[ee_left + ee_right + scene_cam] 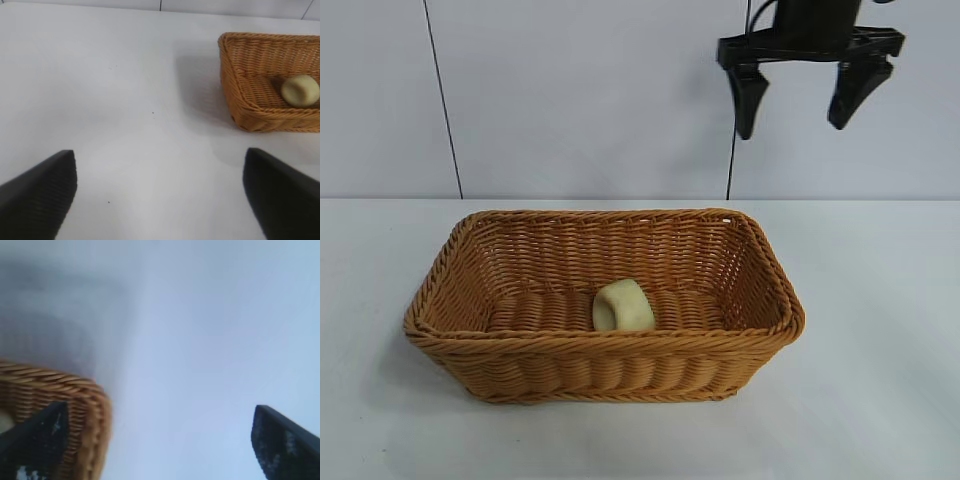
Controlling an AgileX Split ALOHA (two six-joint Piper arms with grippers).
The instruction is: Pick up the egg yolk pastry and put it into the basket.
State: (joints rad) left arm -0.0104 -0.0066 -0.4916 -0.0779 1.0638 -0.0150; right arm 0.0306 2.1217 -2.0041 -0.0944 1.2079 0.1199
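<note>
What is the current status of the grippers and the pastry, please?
Right gripper open, empty, high above basket's far right. Left gripper open over bare table. Egg yolk pastry inside basket. Nothing in the way.

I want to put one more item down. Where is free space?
Bare table lies on both sides of the basket and before it. Inside, the floor either side of the egg yolk pastry is free. The open right gripper hangs above the far right corner.

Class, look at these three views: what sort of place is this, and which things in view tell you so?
Probably a robot test bench or lab rather than a kitchen: a bare white table, plain panelled wall behind, and a black right gripper hanging open above a wicker basket holding one egg yolk pastry.
</note>
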